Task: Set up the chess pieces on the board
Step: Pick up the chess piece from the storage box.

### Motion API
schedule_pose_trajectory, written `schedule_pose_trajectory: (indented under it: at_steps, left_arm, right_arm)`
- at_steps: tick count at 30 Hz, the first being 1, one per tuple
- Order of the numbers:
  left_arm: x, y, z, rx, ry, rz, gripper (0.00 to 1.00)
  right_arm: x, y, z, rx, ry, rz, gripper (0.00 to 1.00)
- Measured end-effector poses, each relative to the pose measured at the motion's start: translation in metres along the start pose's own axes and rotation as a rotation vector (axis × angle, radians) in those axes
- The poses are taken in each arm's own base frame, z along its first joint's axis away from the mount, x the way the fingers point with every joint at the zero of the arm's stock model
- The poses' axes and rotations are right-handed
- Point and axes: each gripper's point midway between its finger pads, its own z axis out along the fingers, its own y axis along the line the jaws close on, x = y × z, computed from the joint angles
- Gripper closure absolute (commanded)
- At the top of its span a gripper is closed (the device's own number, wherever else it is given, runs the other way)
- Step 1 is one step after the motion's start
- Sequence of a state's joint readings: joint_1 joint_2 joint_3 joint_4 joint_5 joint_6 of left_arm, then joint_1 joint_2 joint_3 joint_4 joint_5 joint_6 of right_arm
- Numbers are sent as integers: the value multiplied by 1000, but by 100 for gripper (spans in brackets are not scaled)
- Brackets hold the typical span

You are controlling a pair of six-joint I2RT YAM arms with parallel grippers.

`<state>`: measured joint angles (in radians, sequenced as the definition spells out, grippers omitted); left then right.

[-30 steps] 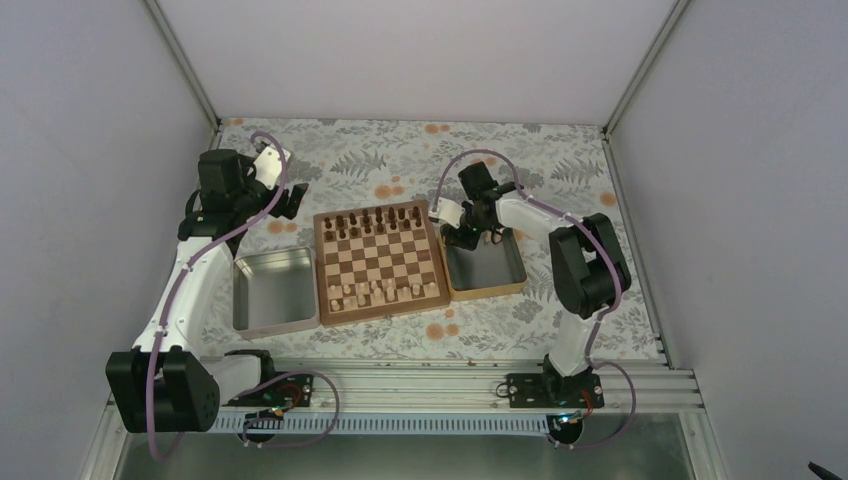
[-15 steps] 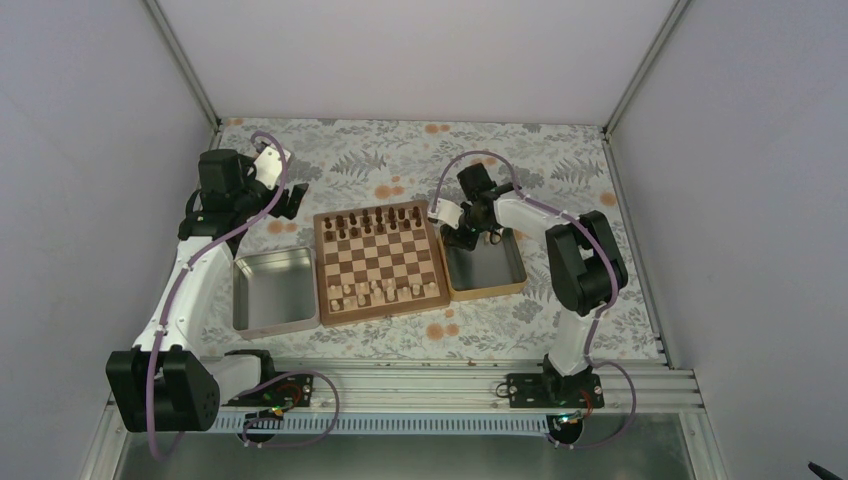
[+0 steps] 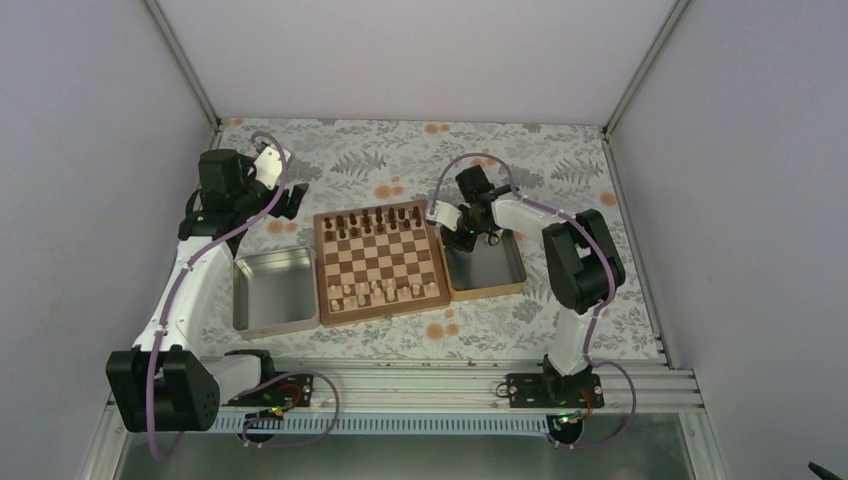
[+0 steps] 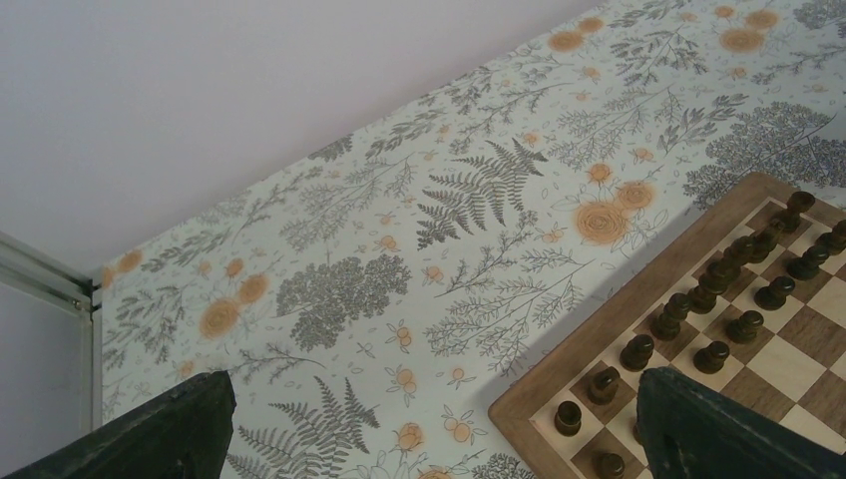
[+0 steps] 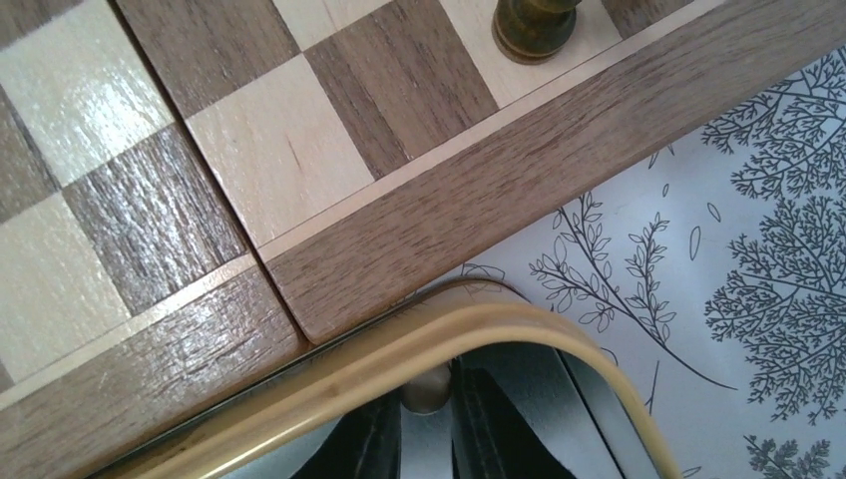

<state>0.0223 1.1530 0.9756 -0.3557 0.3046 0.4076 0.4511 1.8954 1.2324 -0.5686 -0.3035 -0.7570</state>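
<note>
The board [image 3: 380, 262] lies at the table's middle, with dark pieces along its far rows and pale chess pieces [image 3: 385, 292] on its near rows. My right gripper [image 3: 462, 238] reaches into the far-left corner of the wooden-rimmed tray [image 3: 512, 282]. In the right wrist view its fingers [image 5: 369, 444] close on either side of one small pale piece [image 5: 429, 389] that stands against the tray rim [image 5: 399, 349], beside the middle of the board's right side. My left gripper [image 3: 290, 200] is open wide and empty over the floral table, left of the board's far-left corner [image 4: 529, 409].
A shiny metal tray [image 3: 272, 290] lies against the board's left side. Dark pieces [image 4: 718, 299] stand along the board's far edge near my left gripper. Walls close the table at the left, right and back. A rail runs along the near edge.
My right arm's elbow has swung slightly left while its gripper stays in the tray's far-left corner. The left arm has not moved.
</note>
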Motion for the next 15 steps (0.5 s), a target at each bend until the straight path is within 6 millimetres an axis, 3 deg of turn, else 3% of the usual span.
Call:
schedule_pose_trajectory:
  at_steps: [9, 15]
  left_arm:
    - [0, 0, 0, 0, 0, 0, 0]
    - [0, 0, 0, 0, 0, 0, 0]
  right_arm:
    - [1, -1, -3, 11, 6, -1, 93]
    - [0, -6, -28, 71, 13, -4, 93]
